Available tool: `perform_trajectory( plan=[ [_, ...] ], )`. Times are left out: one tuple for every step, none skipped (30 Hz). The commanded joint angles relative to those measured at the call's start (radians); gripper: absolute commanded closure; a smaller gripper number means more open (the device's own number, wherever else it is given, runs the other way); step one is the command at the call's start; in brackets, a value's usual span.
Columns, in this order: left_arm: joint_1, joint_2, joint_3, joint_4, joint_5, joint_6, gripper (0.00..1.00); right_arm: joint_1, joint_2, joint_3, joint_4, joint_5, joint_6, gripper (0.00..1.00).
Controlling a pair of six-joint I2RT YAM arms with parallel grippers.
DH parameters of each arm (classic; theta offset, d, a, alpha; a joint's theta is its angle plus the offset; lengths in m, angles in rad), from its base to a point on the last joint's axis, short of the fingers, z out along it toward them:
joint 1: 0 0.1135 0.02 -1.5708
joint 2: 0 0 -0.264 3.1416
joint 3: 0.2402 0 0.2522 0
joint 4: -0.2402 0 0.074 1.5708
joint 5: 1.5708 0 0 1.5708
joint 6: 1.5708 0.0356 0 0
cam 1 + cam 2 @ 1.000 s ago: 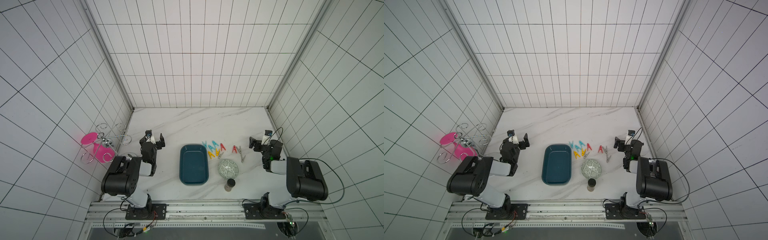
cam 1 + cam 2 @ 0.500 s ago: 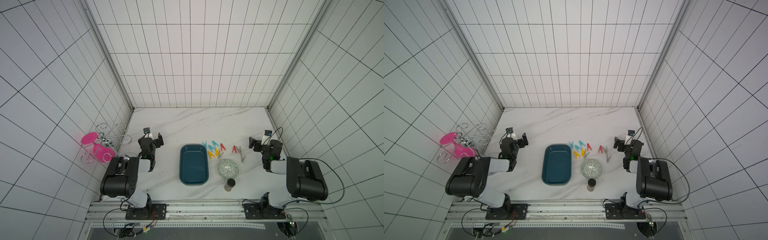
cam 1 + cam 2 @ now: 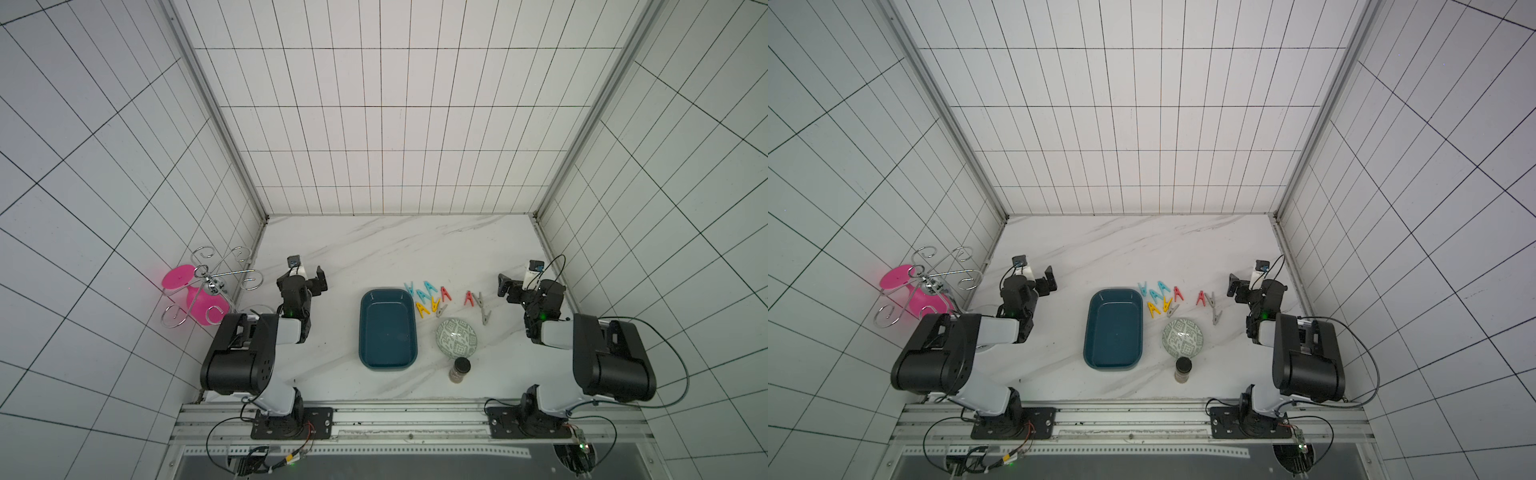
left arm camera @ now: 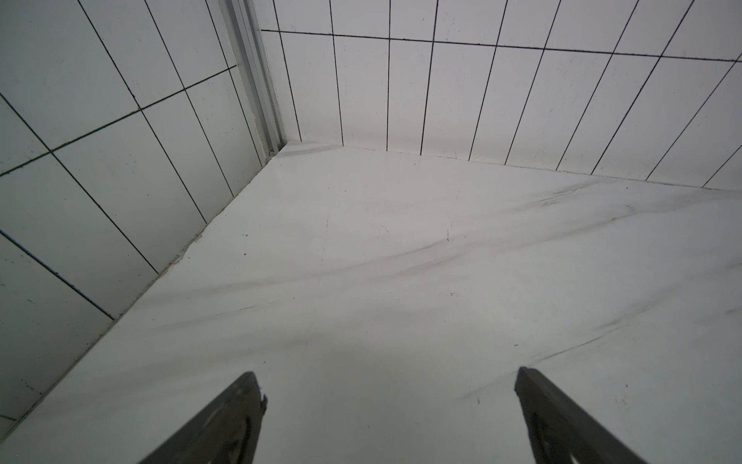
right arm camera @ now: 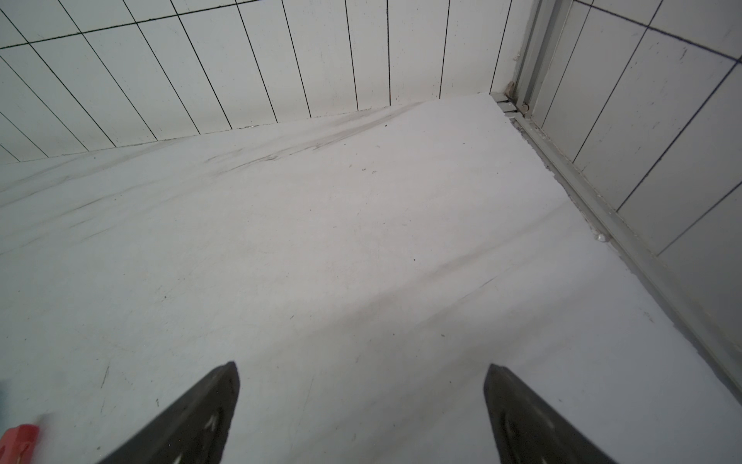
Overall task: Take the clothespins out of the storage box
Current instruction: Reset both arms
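The dark teal storage box [image 3: 387,328] lies mid-table in both top views, and its inside looks empty. Several clothespins lie on the marble to its right: blue ones [image 3: 426,287], yellow ones [image 3: 422,308], two red ones [image 3: 445,294] and grey ones [image 3: 484,316]. My left gripper [image 3: 305,279] is open to the left of the box, over bare table [image 4: 386,373]. My right gripper [image 3: 517,286] is open to the right of the pins, with nothing between its fingers [image 5: 361,364]. A red clothespin [image 5: 18,442] shows at the edge of the right wrist view.
A green-white patterned bowl [image 3: 456,343] and a small dark-lidded jar [image 3: 460,370] stand right of the box, near the front. A wire rack with pink cups [image 3: 208,291] sits by the left wall. Tiled walls close in three sides.
The left gripper has drifted slightly back and to the left. The right arm, the box and the clothespins have not moved.
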Motion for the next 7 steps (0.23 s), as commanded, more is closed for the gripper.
perform_trajectory(
  plan=[
    [0.004,-0.012,0.016,-0.007,0.011,-0.007,0.01,-0.008,0.005,0.006,0.007,-0.013,-0.007,0.01],
    [0.004,-0.012,0.016,-0.007,0.012,-0.007,0.01,-0.008,0.005,0.006,0.006,-0.013,-0.007,0.01],
    [0.004,-0.012,0.015,-0.007,0.012,-0.007,0.01,-0.008,0.006,0.005,0.006,-0.013,-0.007,0.01],
    [0.003,-0.014,0.015,-0.007,0.012,-0.007,0.01,-0.008,0.006,0.006,0.007,-0.013,-0.007,0.01],
    [0.004,-0.014,0.015,-0.007,0.012,-0.007,0.01,-0.009,0.006,0.006,0.006,-0.013,-0.007,0.02],
    [0.003,-0.014,0.015,-0.007,0.014,-0.007,0.01,-0.008,0.005,0.005,0.006,-0.013,-0.007,0.01],
    [0.004,-0.014,0.015,-0.007,0.013,-0.007,0.01,-0.008,0.004,0.006,0.006,-0.013,-0.007,0.02]
  ],
)
